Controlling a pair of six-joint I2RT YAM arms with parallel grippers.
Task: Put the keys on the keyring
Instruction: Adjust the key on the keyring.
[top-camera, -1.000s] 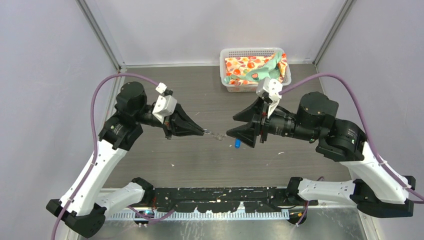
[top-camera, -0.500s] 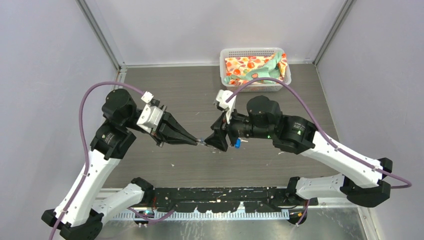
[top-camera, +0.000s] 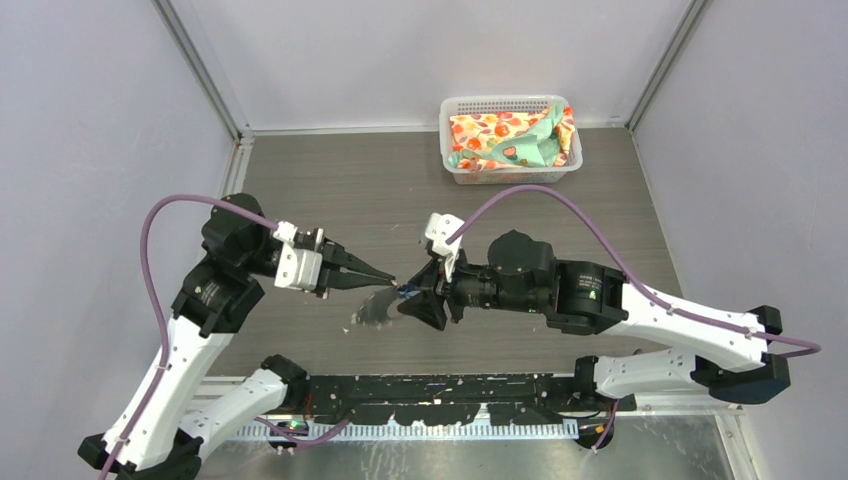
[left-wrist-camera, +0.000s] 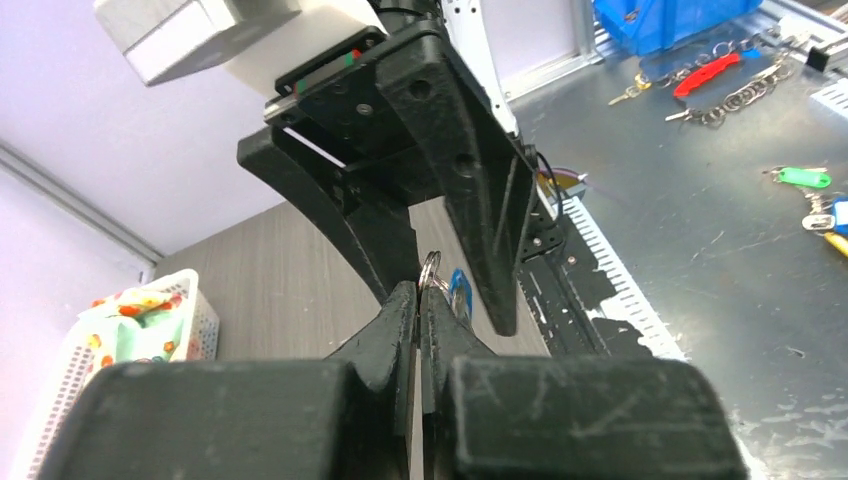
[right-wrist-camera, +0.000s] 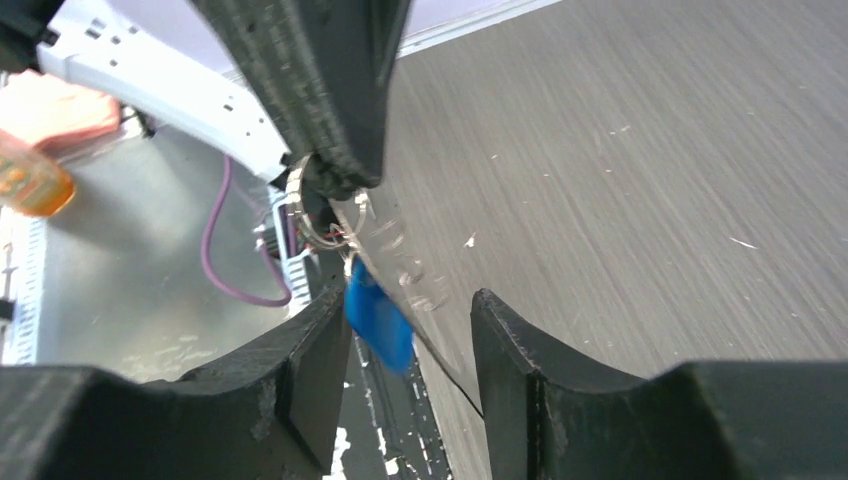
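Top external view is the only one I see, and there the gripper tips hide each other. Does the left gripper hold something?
Observer: Yes. The left wrist view shows the left gripper shut on a silver ring.
Operator: Where is the blue key?
Observer: The blue key sits close under that ring, between the right gripper's fingers.
Operator: Is it gripped?
Observer: No; the jaws stand open, with a gap beside the key.
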